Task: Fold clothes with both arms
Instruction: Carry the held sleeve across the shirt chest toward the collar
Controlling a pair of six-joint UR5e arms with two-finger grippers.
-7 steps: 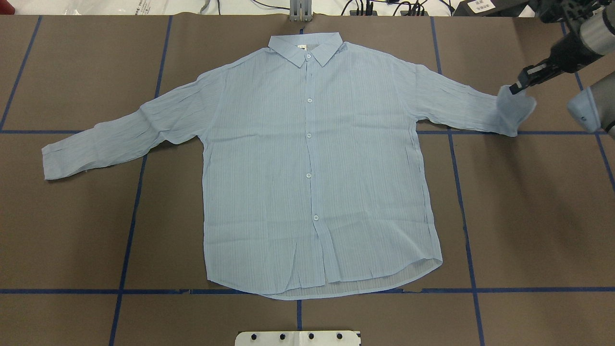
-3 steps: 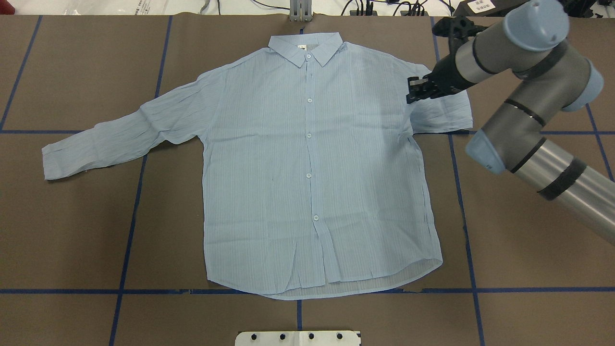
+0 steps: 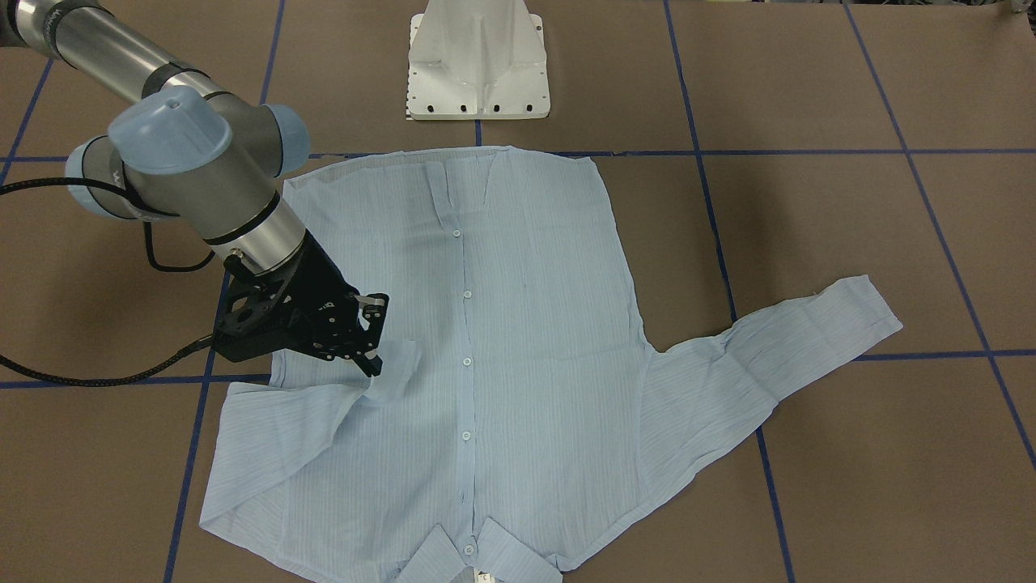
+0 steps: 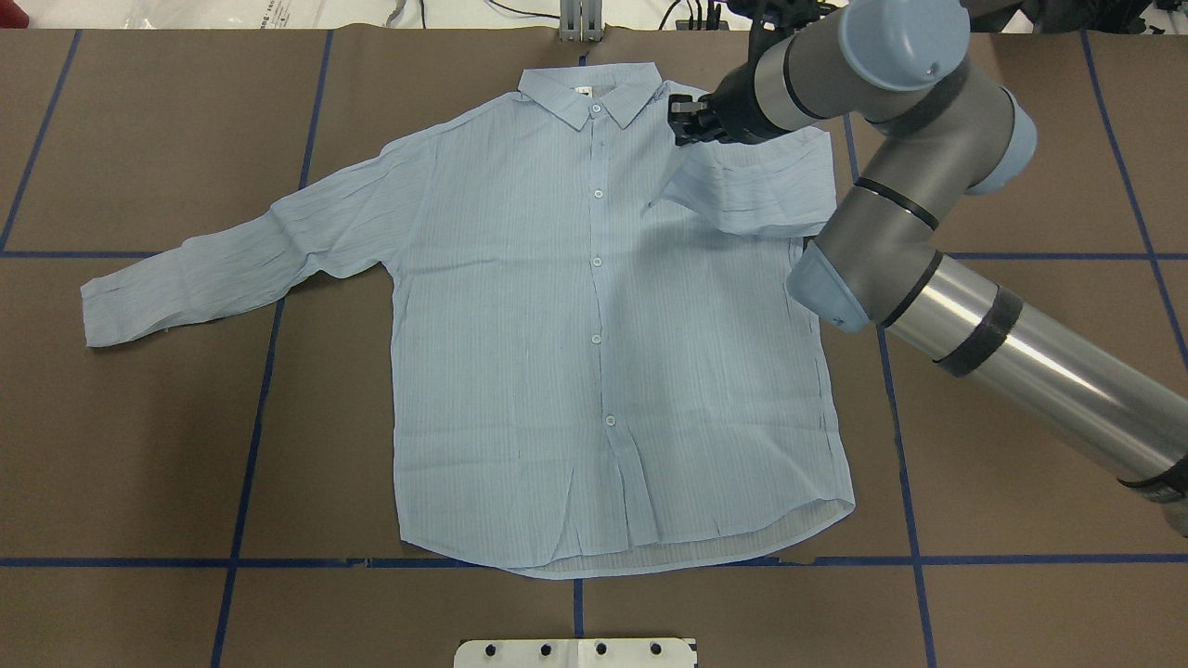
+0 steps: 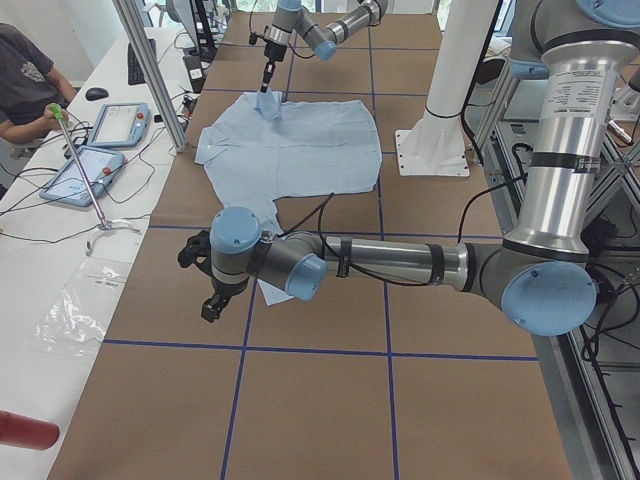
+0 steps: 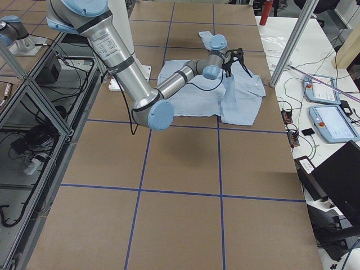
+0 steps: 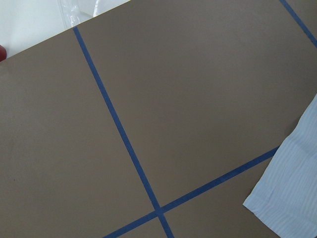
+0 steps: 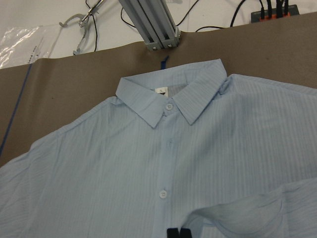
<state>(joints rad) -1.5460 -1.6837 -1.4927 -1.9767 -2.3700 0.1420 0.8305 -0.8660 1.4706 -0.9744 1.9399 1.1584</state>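
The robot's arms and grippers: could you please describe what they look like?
The right arm and left arm are round silver-and-grey tubes with light-blue joint caps and black bands. The right gripper and left gripper are black, two-fingered. A black braided cable runs to the right wrist.

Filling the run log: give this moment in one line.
right gripper: shut on cuff of shirt, above chest | left gripper: off shirt, state unclear
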